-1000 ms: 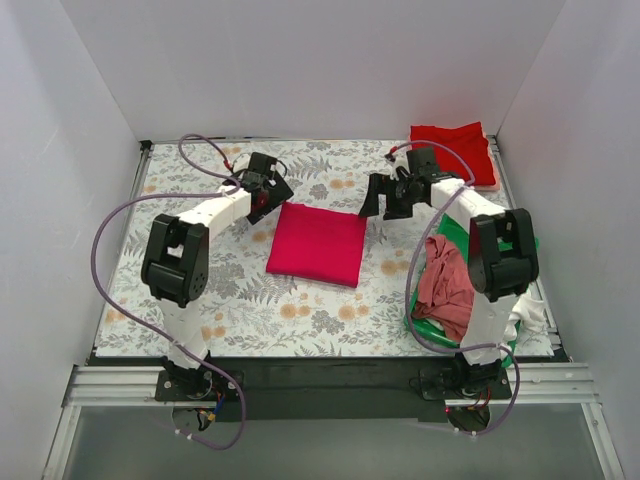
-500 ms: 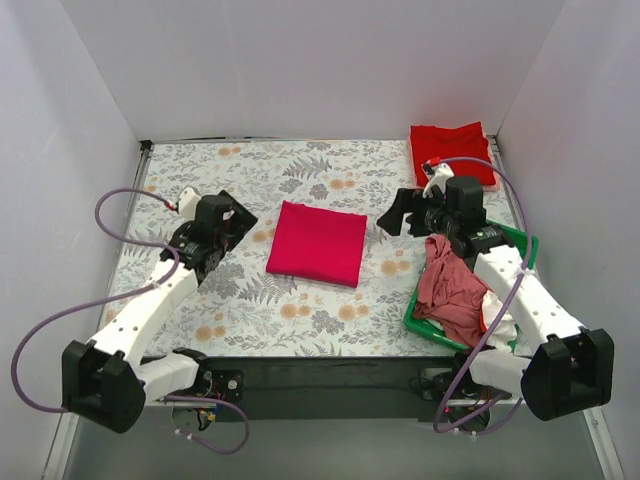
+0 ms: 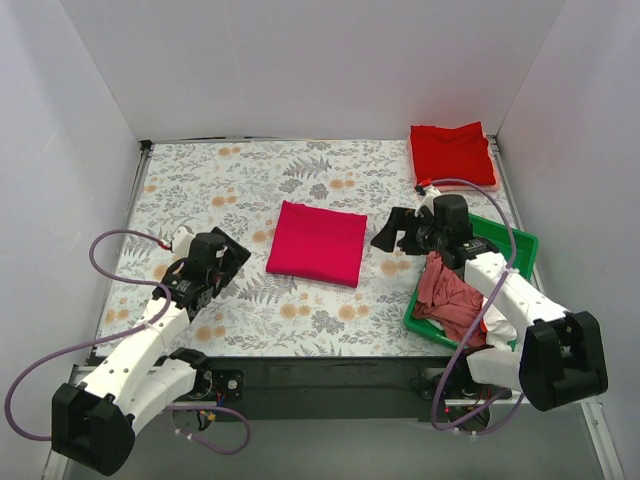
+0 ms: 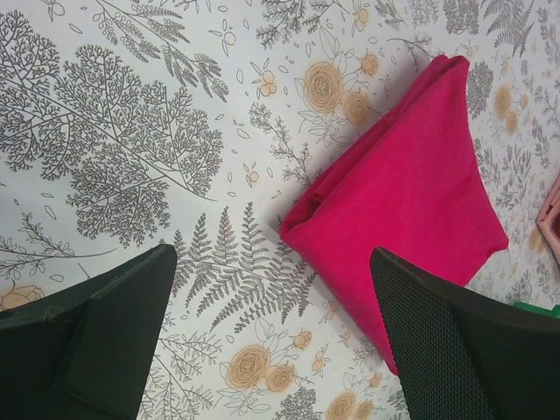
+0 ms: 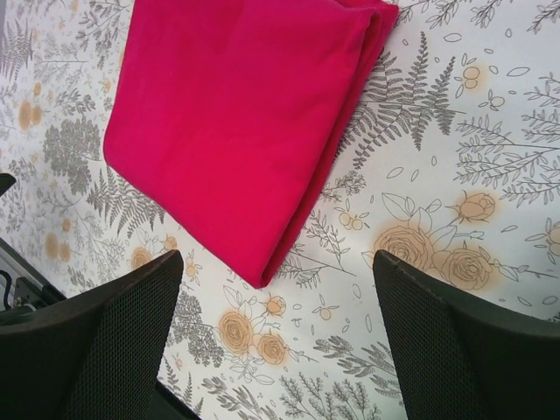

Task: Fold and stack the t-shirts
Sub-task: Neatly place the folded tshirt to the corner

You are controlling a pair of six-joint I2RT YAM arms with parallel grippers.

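Pincer on left (image 3: pixel 236 262) farther from t-shirt (image 3: pixel 317 243)

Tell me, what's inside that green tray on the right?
The green tray holds a crumpled dusty-pink t-shirt spilling over its rim, with white cloth peeking beside it. Anything deeper is covered by them and the right arm.

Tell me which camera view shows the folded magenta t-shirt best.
The top external view: the whole magenta t-shirt lies in frame, all four edges visible, nothing covering it. The left wrist view shows it closer, but the left end effector's finger hides one corner. The right wrist view crops its top edge.
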